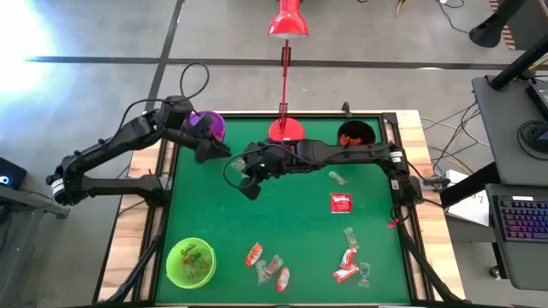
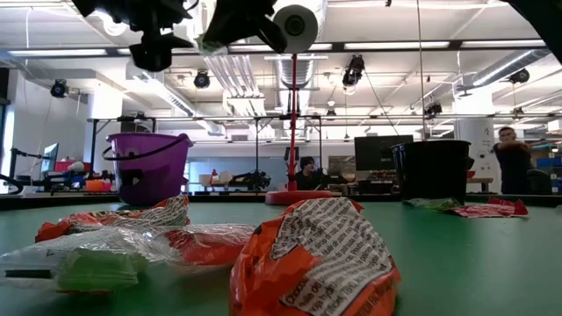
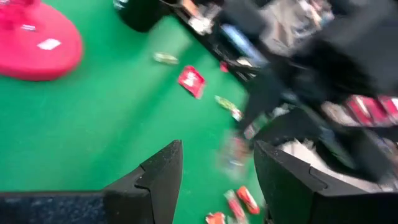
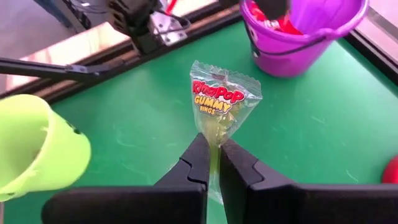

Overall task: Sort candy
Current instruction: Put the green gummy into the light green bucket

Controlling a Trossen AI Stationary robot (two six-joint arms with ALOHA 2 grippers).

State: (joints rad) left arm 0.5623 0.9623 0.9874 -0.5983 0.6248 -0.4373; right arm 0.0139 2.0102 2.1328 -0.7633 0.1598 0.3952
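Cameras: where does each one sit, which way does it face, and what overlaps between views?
High: overhead, straight down; both arms, table.
Low: tabletop level, facing room; arms overhead, candy up close.
Left wrist: past the open left gripper onto green mat.
Right wrist: right gripper shut on Ring Pop packet.
Shared: purple bucket in right wrist, high, low.

A green-topped table [image 1: 282, 214] carried everything. The red lamp base [image 1: 286, 130] stood at its far edge, a purple bucket [image 1: 208, 126] to its left, a black cup [image 1: 354, 135] right. Nearer, a lime-green cup [image 1: 190, 262] and scattered candy [image 1: 341, 202] (mostly red wrappers) lay.
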